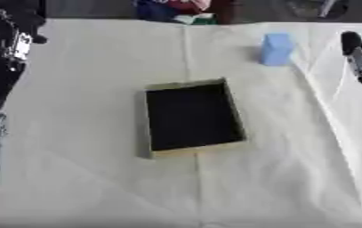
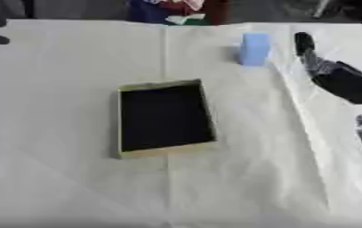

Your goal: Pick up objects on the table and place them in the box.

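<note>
Standing upright on the far part of the surface point(image 1: 74, 178), a light blue block point(image 1: 277, 49) sits well beyond the box point(image 1: 193, 116) and off toward the right. Nothing touches the block. The box is a shallow rectangular tray with a dark inside and a pale yellowish rim, lying near the middle of the surface and turned slightly askew; its inside looks dark and bare of things. A white cloth covers the surface, creased in long folds, one running down from near the block toward the lower right.

The right hand point(image 2: 335, 78) comes in from the right side, near the block but apart from it, hovering just to the block's right. One dark finger points up and away toward the far edge, and the fingers point(image 2: 303, 43) appear extended and hold nothing. The left hand point(image 1: 12, 49) shows at the upper left edge, dark with silver glints, well apart from both block and box; whether its fingers are curled or straight cannot be told.

Some coloured shapes point(image 1: 172, 10), blue, red and green, lie beyond the far edge.
</note>
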Action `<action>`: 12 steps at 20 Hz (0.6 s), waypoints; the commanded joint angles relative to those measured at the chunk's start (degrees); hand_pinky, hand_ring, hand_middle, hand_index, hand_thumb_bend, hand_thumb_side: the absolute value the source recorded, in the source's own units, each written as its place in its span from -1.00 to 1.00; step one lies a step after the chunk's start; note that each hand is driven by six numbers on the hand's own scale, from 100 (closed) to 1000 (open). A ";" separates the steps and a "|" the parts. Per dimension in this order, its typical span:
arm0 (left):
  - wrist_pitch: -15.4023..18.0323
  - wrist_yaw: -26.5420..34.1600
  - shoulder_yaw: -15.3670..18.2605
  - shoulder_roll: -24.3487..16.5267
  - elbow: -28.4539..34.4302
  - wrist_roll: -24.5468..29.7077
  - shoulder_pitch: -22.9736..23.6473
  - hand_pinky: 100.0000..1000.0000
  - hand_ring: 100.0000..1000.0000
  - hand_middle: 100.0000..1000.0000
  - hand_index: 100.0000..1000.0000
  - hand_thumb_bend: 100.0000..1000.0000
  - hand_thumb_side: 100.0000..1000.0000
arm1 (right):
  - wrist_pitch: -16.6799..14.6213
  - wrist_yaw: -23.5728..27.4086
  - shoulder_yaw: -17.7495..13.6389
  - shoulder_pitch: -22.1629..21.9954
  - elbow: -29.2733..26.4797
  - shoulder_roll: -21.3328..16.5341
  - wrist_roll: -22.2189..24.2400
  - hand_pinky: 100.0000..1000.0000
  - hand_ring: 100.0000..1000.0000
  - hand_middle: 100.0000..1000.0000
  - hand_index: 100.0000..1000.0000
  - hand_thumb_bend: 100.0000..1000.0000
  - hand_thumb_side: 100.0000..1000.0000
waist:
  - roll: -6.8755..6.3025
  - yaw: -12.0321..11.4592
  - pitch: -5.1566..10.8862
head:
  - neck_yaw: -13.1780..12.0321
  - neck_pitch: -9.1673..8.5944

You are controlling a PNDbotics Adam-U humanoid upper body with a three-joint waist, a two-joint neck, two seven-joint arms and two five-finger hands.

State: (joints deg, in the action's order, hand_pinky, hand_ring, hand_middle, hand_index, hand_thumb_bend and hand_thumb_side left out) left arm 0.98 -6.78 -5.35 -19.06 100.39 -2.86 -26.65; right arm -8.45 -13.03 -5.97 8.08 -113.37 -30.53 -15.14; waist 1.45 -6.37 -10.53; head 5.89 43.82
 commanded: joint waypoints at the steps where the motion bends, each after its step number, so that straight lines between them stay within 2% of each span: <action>1: 0.02 -0.01 0.48 -0.89 0.81 -0.03 -0.46 0.30 0.50 0.56 0.73 -0.54 0.53 | -0.51 -0.53 -0.46 1.10 -1.22 -2.24 0.30 0.64 0.68 0.67 0.90 -0.34 -0.55 | 0.08 -0.15 1.29 | 0.42 0.27; 3: 0.01 -0.06 0.35 -1.06 0.76 0.14 -0.38 0.30 0.50 0.56 0.73 -0.54 0.53 | -0.96 -1.07 -0.39 3.19 -1.22 -4.37 0.72 0.65 0.69 0.68 0.91 -0.34 -0.55 | 0.18 -0.19 1.60 | 0.75 0.29; 5: -0.01 -0.10 0.31 -1.17 0.74 0.23 -0.34 0.30 0.50 0.56 0.73 -0.54 0.53 | -0.11 -0.26 -0.71 5.13 -1.22 -6.86 0.55 0.66 0.69 0.69 0.91 -0.36 -0.54 | 0.22 -0.32 1.76 | 1.10 0.29; 8: -0.01 -0.09 0.17 -1.24 0.75 0.38 -0.39 0.30 0.50 0.56 0.73 -0.54 0.53 | 2.11 2.02 -1.40 7.76 -0.79 -10.90 -0.87 0.65 0.69 0.69 0.90 -0.37 -0.54 | 0.25 -0.72 1.93 | 1.71 0.29; 12: -0.01 -0.03 -0.19 -1.21 0.80 0.77 -0.69 0.30 0.50 0.56 0.74 -0.54 0.53 | 5.38 5.40 -1.89 12.67 3.64 -16.45 -3.89 0.61 0.66 0.67 0.89 -0.38 -0.53 | 0.32 -1.57 2.08 | 2.59 0.29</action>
State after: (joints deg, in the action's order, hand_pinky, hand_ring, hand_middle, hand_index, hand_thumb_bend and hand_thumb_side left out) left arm 0.90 -6.78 -5.50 -19.09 100.38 -2.37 -26.37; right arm -4.06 -8.90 -6.98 19.85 -110.53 -43.32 -18.16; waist 1.82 -8.04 -9.47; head 8.14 43.84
